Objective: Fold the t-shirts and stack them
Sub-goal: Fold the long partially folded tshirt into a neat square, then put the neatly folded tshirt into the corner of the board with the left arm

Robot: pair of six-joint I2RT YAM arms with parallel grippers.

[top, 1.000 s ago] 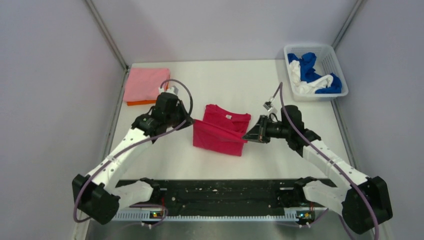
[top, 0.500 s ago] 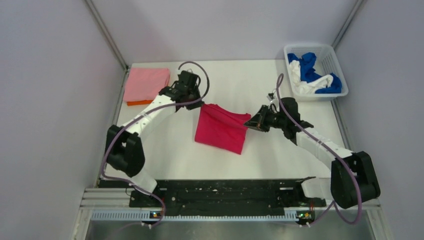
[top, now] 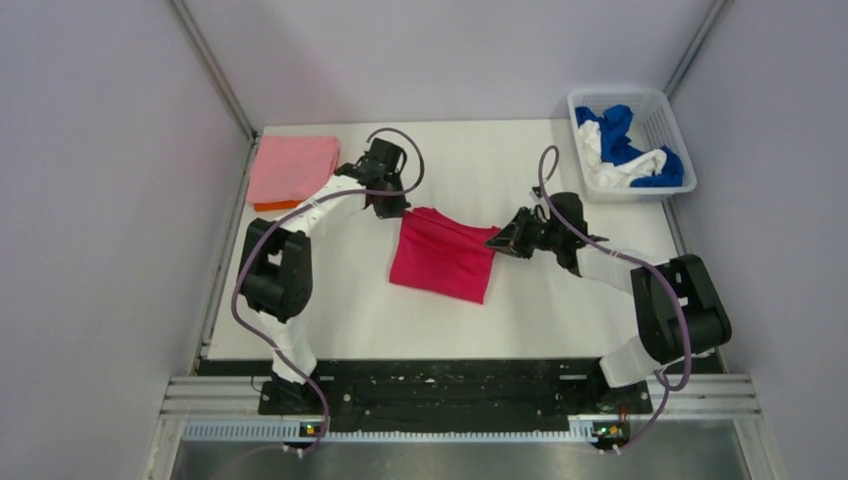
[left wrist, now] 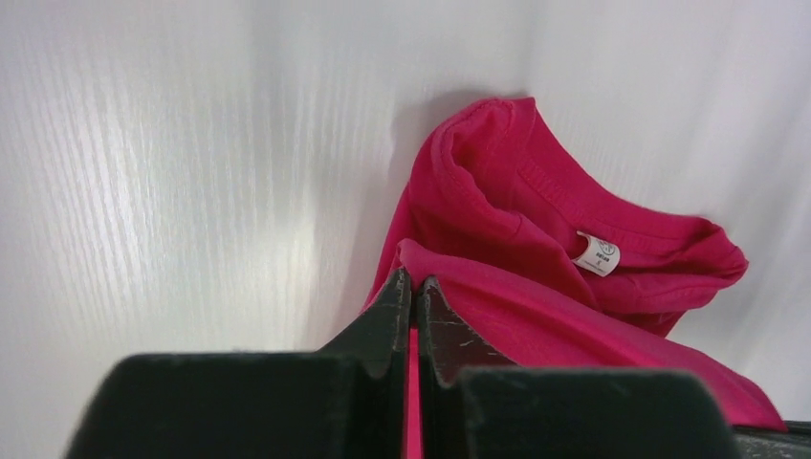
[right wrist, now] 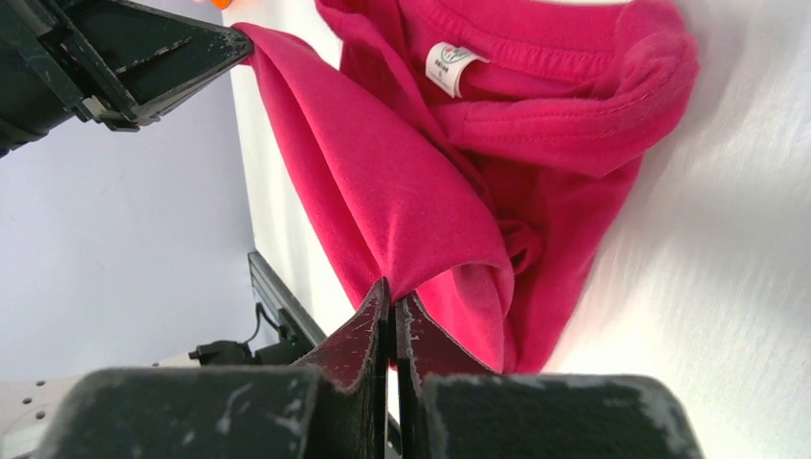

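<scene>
The crimson-pink t-shirt [top: 440, 258] lies folded over at the table's middle. My left gripper [top: 398, 210] is shut on its far left corner, and the cloth shows between the tips in the left wrist view [left wrist: 413, 287]. My right gripper [top: 497, 241] is shut on its far right corner, as the right wrist view [right wrist: 392, 296] shows. The collar with its white label [left wrist: 597, 254] lies under the folded-over layer. A folded light pink t-shirt [top: 293, 168] rests on an orange one [top: 280, 206] at the far left.
A white mesh basket [top: 656, 108] at the far right corner holds crumpled blue [top: 620, 130] and white [top: 612, 175] shirts. Grey walls stand close on both sides. A black rail [top: 450, 385] runs along the near edge.
Both grippers carried the shirt's near edge away from the arms' bases and over its collar, folding it in half. Both arms are stretched further out, and the cloth now lies lower.
</scene>
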